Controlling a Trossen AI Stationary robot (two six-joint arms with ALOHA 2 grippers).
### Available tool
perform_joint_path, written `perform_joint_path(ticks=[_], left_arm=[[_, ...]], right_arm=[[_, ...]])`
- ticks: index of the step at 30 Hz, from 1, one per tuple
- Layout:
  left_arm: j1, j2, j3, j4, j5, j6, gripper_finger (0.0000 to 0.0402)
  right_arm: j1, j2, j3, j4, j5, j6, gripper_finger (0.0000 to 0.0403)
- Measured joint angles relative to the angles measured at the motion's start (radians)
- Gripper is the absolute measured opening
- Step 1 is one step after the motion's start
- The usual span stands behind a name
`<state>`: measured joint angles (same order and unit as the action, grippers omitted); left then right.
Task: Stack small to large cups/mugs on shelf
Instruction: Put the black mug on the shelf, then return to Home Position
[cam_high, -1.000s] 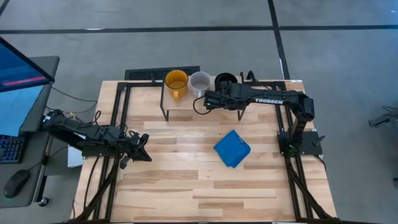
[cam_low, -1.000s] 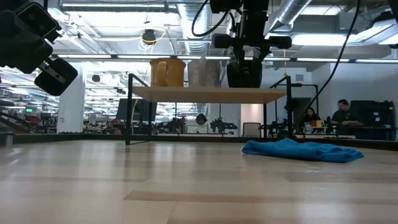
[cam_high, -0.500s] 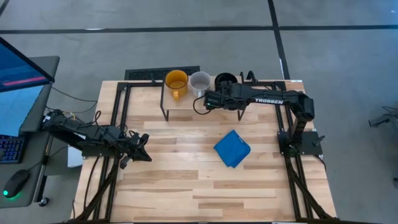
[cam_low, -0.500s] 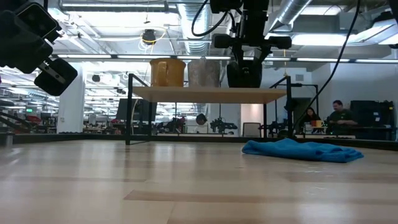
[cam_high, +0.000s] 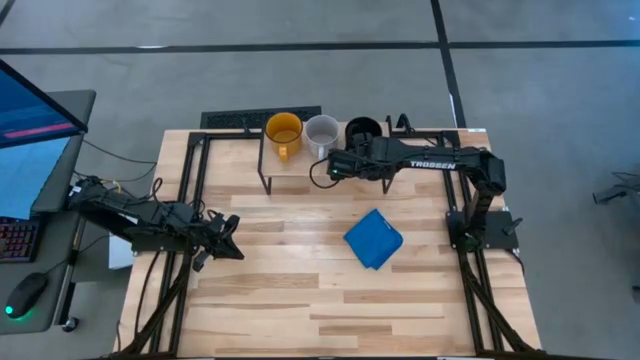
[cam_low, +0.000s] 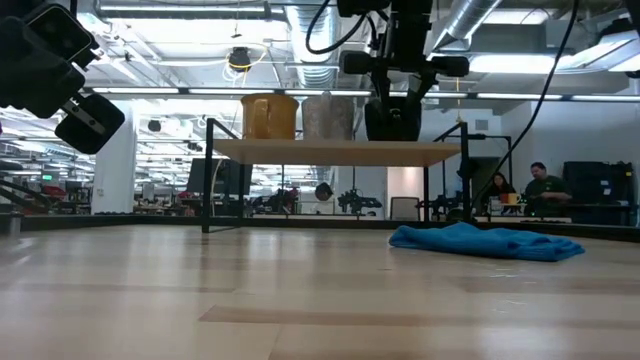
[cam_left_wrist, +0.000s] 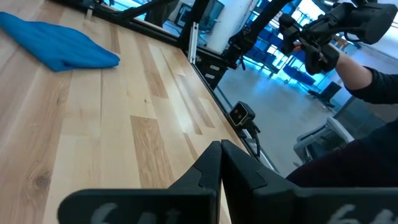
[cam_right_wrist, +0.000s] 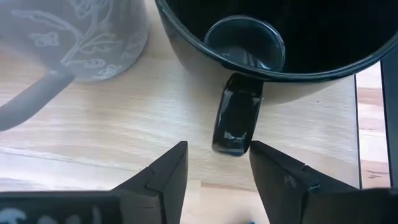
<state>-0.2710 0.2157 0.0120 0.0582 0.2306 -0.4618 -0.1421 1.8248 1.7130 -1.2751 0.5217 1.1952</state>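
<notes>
— Where's the black mug (cam_right_wrist: 273, 37)?

— Top centre of the high view, on the shelf (cam_high: 290, 166), its handle (cam_right_wrist: 236, 121) just ahead of my right gripper (cam_right_wrist: 217, 163), fingers apart and clear of it.

— Your left gripper (cam_left_wrist: 221, 163)?

— Closed, at the table's left.

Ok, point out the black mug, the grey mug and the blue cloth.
black mug (cam_right_wrist: 237, 121), right wrist view, on its handle.
grey mug (cam_high: 321, 130), high view, on its opening.
blue cloth (cam_high: 373, 239), high view, on its middle.
</notes>
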Motion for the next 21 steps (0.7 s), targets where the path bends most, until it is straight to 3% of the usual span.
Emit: perform_joint_path(ticks=[17, 21], left_arm=[[0.000, 0.000, 0.000, 0.001, 0.027, -0.013, 0.0000], [-0.001, 0.000, 0.000, 0.001, 0.027, -0.025, 0.0000]], right_arm=[[0.019, 0.000, 0.000, -0.003, -0.063, 0.001, 0.0211], [0.024, 0.000, 0.000, -0.008, -0.175, 0.001, 0.0213]])
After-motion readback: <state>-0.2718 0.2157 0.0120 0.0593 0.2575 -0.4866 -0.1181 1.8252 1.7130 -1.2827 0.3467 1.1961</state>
